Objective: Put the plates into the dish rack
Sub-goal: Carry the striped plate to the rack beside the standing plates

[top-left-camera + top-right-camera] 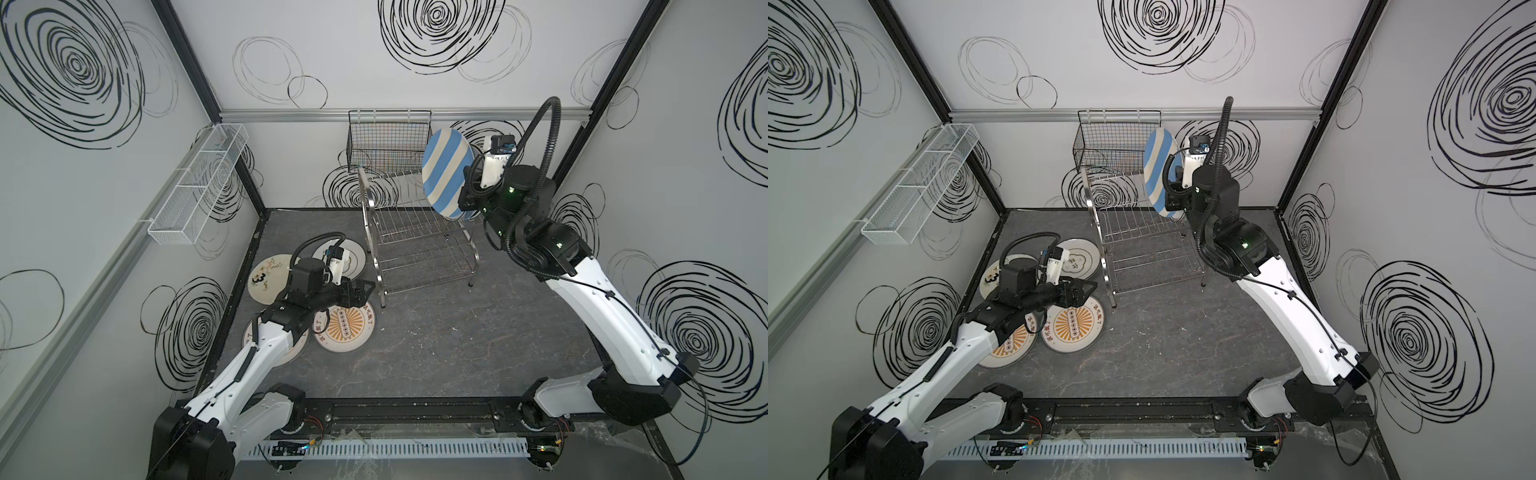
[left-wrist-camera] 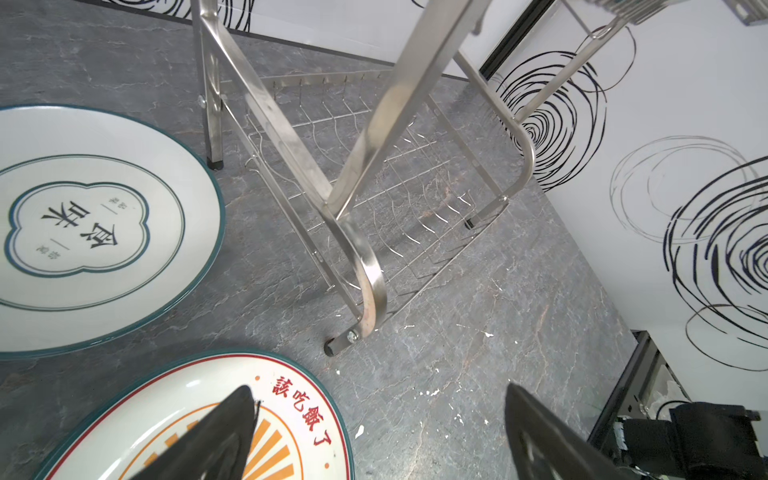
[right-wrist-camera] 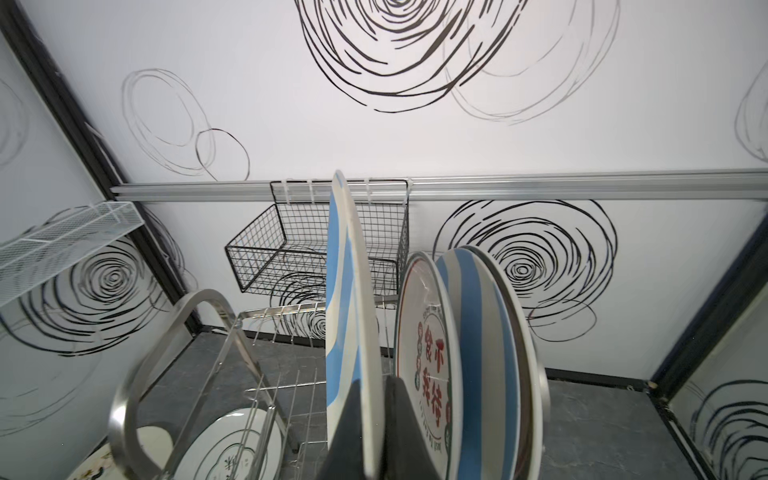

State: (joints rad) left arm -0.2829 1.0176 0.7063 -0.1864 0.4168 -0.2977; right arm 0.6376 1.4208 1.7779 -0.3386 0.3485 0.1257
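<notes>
Right gripper (image 3: 376, 390) clamps the rim of the blue-striped plate (image 1: 446, 172), held on edge over the dish rack (image 1: 370, 216) (upper tier, right end). Its face runs parallel to the racked plates (image 3: 428, 357), so the next slot looks straight down.

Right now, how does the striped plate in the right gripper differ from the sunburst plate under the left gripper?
Pose: the striped plate stands on edge at the rack; the sunburst plate lies flat on the table.
Grip: the right gripper is shut on the striped plate's rim; the left gripper hangs open over the sunburst plate.
Look: the striped plate has blue and white bands, the sunburst plate orange rays.
Both are round.
</notes>
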